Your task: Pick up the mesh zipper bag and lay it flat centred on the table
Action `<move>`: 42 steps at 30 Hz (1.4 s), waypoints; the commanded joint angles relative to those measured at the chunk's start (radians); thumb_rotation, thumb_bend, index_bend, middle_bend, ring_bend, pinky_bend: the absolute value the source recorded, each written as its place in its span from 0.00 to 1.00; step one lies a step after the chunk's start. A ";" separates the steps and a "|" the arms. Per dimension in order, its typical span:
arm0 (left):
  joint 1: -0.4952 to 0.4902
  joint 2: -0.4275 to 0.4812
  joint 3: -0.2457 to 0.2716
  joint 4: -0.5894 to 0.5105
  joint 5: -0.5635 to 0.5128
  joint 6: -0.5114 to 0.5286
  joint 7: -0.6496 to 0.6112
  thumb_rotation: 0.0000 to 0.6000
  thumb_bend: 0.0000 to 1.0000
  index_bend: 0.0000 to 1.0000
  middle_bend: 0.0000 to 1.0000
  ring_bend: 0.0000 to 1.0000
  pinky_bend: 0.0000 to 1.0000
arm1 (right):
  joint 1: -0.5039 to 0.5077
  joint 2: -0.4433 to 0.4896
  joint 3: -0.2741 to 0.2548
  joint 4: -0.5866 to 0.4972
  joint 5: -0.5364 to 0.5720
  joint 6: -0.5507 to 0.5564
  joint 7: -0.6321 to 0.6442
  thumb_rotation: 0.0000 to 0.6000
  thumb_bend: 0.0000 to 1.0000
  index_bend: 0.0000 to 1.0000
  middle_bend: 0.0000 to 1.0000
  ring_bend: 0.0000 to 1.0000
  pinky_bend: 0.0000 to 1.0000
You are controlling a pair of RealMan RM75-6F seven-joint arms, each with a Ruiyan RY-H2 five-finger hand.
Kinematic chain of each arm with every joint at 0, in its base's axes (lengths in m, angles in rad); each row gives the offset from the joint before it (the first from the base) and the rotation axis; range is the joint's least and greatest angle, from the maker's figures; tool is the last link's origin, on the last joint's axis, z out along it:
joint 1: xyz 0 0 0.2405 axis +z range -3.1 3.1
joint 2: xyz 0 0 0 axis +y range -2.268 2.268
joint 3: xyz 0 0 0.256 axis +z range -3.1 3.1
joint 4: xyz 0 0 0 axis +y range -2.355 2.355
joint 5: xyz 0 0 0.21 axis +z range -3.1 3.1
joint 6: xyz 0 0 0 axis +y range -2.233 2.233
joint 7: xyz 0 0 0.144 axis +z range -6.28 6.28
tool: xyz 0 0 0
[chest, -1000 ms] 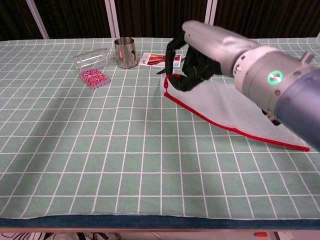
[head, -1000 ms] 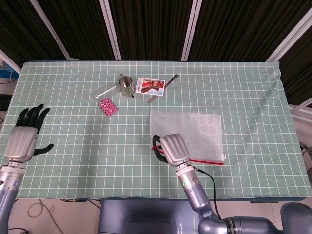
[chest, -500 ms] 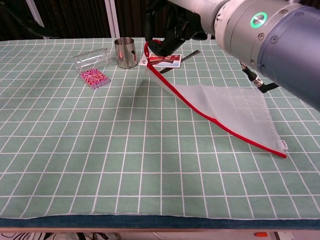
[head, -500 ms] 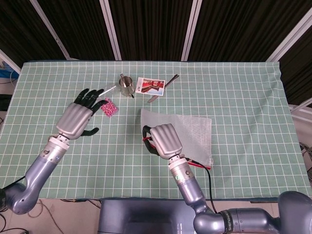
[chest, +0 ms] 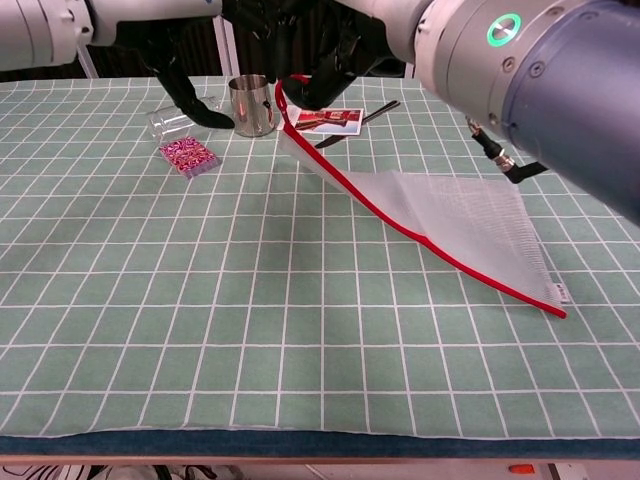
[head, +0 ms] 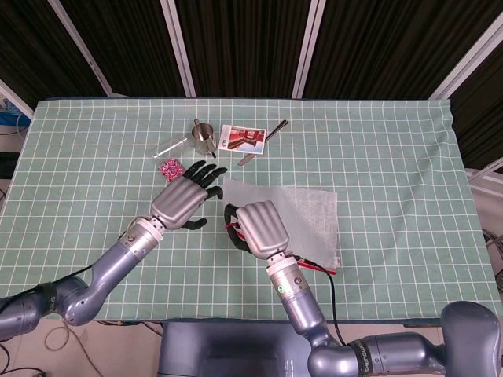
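Swung in beside the bag-gripping right hand, left hand spreads empty; chest view shows mesh zipper bag lifted.

The surface is lit evenly and brightly from above in both views, while the backdrop behind it is left nearly black. Soft, diffuse shadows are cast on the checked cloth: a broad dim patch is seen in the chest view to the left of the raised mesh bag, and a narrow one under its lifted edge. A small highlight is caught on the metal cup. The head view is sharp throughout. In the chest view the right arm, close to the lens, is rendered slightly soft and oversized.
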 commanded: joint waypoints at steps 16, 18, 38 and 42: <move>-0.043 -0.084 0.051 0.000 -0.036 0.046 -0.009 1.00 0.34 0.48 0.09 0.00 0.00 | 0.020 0.026 -0.027 -0.020 0.014 0.043 0.025 1.00 0.58 0.64 1.00 1.00 0.92; -0.044 -0.086 0.055 0.003 -0.037 0.049 -0.014 1.00 0.36 0.48 0.09 0.00 0.00 | 0.022 0.029 -0.031 -0.021 0.015 0.046 0.027 1.00 0.58 0.64 1.00 1.00 0.92; -0.066 -0.117 0.069 0.005 -0.024 0.085 -0.046 1.00 0.40 0.54 0.10 0.00 0.00 | 0.038 0.045 -0.052 -0.040 0.019 0.076 0.048 1.00 0.58 0.64 1.00 1.00 0.92; -0.068 -0.119 0.072 0.006 -0.024 0.093 -0.047 1.00 0.43 0.58 0.11 0.00 0.00 | 0.040 0.049 -0.055 -0.044 0.018 0.083 0.051 1.00 0.58 0.64 1.00 1.00 0.92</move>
